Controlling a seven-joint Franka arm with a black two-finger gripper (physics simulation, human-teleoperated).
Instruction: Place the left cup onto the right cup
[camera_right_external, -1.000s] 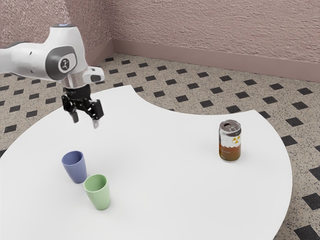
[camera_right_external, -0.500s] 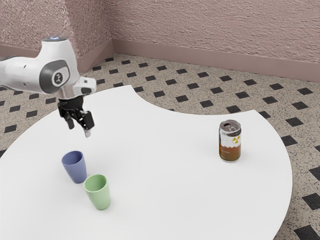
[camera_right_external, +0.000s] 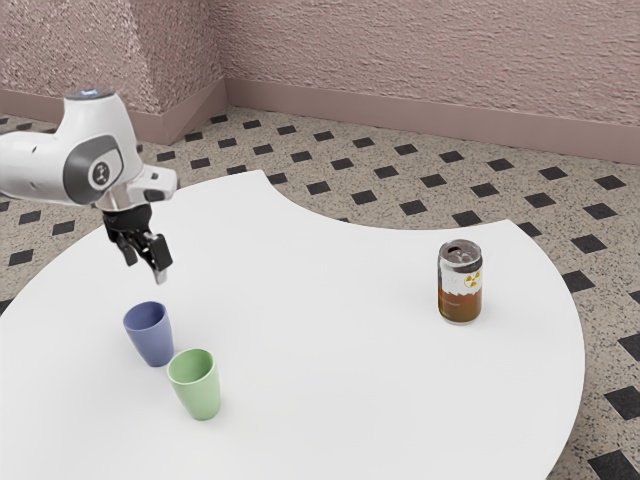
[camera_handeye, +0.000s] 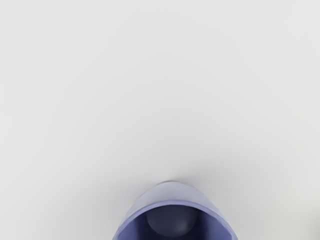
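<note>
Blue cup is standing upright on the white desk, at about 8 o'clock on the top as the exterior view shows it. The desk is carrying three things. The arm is reaching in from 10 o'clock, bending down over the desk's near-left part. A can is standing upright at about 3 o'clock, well apart from both cups. The green cup is standing upright just beside the blue cup, at its 4 o'clock. The gripper is hanging in the air at the blue cup's 12 o'clock, clear of the rim, with its fingers parted and holding nothing. In the wrist view the blue cup is showing its open mouth just under the hand, with bare desk around it.
</note>
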